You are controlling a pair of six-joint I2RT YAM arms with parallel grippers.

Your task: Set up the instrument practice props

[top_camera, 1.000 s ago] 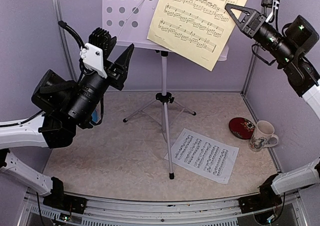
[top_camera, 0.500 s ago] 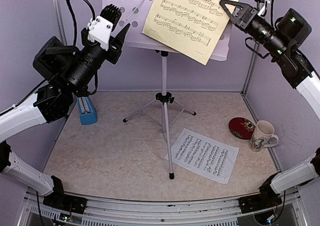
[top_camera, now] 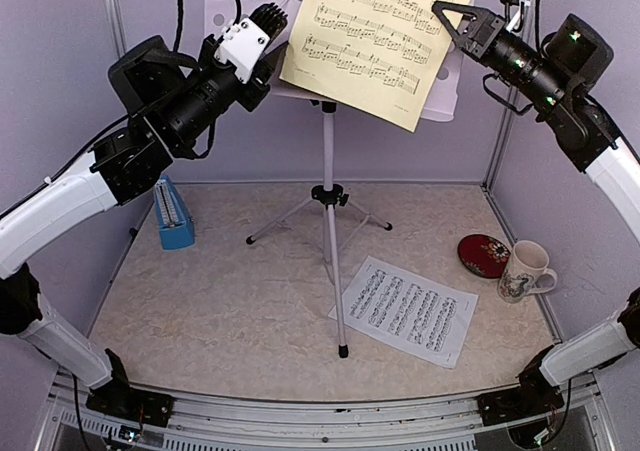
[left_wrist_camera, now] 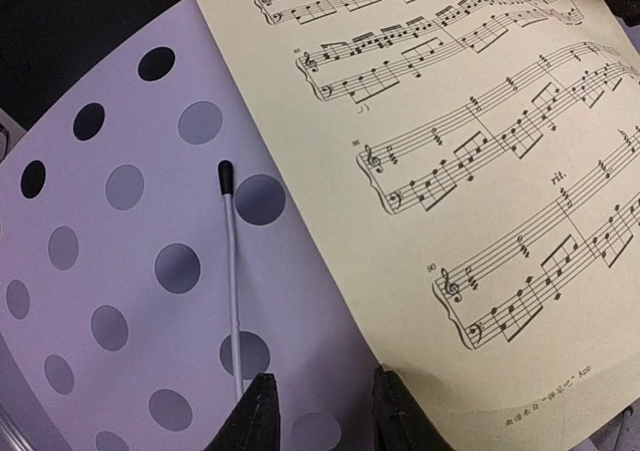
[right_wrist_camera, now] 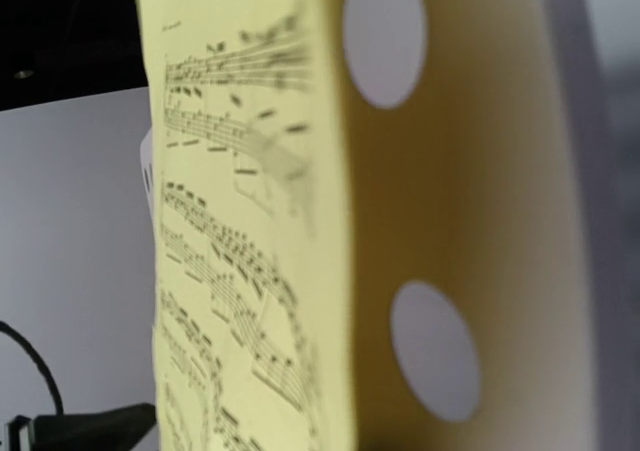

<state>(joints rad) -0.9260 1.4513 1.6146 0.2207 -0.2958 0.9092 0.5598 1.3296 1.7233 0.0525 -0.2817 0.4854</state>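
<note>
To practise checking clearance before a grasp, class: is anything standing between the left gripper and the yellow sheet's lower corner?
Nothing visible. The left gripper faces bare stand desk; the yellow sheet ends just by one finger, the thin wire holder by the other.

Open floor (top_camera: 240, 291) between metronome (top_camera: 174, 218) and music stand (top_camera: 328, 151); mug (top_camera: 524, 270), disc (top_camera: 483, 254) right

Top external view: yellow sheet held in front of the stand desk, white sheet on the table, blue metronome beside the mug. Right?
Not quite: the top external view shows the blue metronome on the left side of the table, far from the mug; the dark red disc sits beside the mug. The yellow sheet held in front of the stand desk and the white sheet on the table are correct.
</note>
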